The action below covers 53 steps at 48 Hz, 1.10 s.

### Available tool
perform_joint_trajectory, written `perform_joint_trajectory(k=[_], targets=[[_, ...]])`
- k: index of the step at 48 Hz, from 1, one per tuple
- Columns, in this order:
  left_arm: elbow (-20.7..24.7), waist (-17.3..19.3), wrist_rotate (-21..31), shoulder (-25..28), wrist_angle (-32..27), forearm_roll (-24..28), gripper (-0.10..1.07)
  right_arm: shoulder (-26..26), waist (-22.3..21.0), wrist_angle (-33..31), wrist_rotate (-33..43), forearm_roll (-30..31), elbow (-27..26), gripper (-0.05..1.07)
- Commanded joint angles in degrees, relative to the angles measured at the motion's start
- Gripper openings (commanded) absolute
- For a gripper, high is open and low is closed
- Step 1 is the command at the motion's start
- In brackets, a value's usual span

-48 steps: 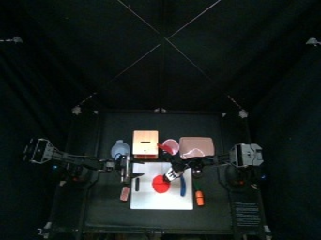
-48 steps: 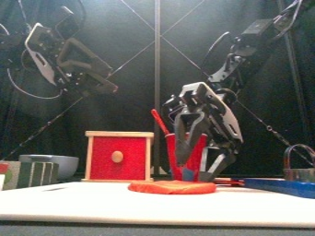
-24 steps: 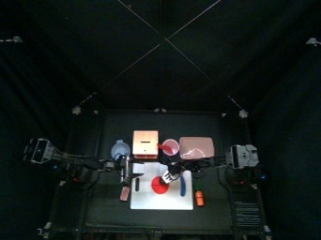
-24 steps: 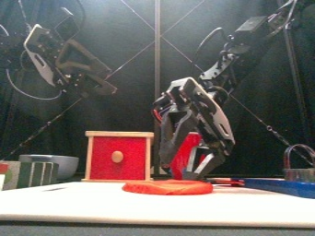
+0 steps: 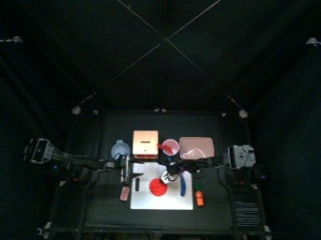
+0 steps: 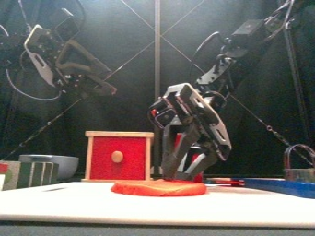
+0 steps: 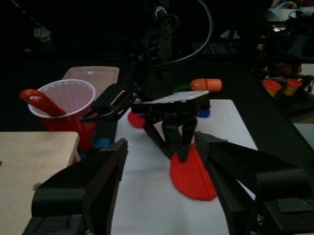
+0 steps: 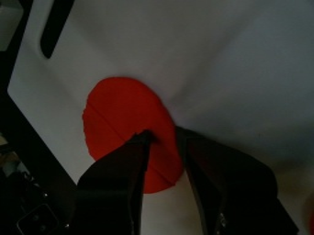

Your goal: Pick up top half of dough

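The red dough patty [image 5: 160, 187] lies flat on the white mat [image 5: 143, 199]. It also shows in the front view [image 6: 157, 188], the left wrist view [image 7: 194, 180] and the right wrist view [image 8: 120, 124]. A faint line crosses it; the top half is its far part, under my right gripper. My right gripper [image 5: 167, 176] points down with its tips on the far part [image 8: 163, 139]. Its jaws are narrowly open with red dough between them. My left gripper [image 7: 172, 197] is open and empty, raised at the left [image 6: 101, 88].
A red cup [image 5: 170, 145] with a red stick stands behind the mat, beside a wooden box [image 5: 145, 142] with a red front [image 6: 120, 157] and a pink tray [image 5: 197, 145]. An orange toy carrot lies right of the mat. A grey bowl [image 6: 50, 164] is at left.
My right gripper has moved left and down onto the dough. The patty has shifted a little to the left in the front view. The left arm has not moved.
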State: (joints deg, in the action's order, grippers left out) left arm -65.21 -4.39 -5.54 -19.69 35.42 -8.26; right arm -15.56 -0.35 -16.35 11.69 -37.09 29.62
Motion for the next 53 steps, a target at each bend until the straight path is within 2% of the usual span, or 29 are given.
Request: perform_joint_trajectory(k=[1,30,42,48,53], targets=[[0.5,-0.1,0.0,0.0,0.3,-0.3,0.93,-1.1,0.6,-0.4,0.1,1.1,0.4,0.71],[0.5,0.0,0.0,0.0,0.1,-0.3,0.93,-1.5,0.6,-0.6,0.2,4.6,0.4,0.59],[0.5,-0.1,0.0,0.0,0.1,-0.3,0.93,-1.3,0.6,-0.6,0.2,5.0,0.4,0.59],[0.5,0.0,0.0,0.0,0.1,-0.4,0.93,1.1,0.6,-1.0,0.2,6.2,0.4,0.59],[0.5,0.0,0.0,0.0,0.1,-0.3,0.93,5.2,0.4,-1.8,0.2,8.0,0.5,0.59]])
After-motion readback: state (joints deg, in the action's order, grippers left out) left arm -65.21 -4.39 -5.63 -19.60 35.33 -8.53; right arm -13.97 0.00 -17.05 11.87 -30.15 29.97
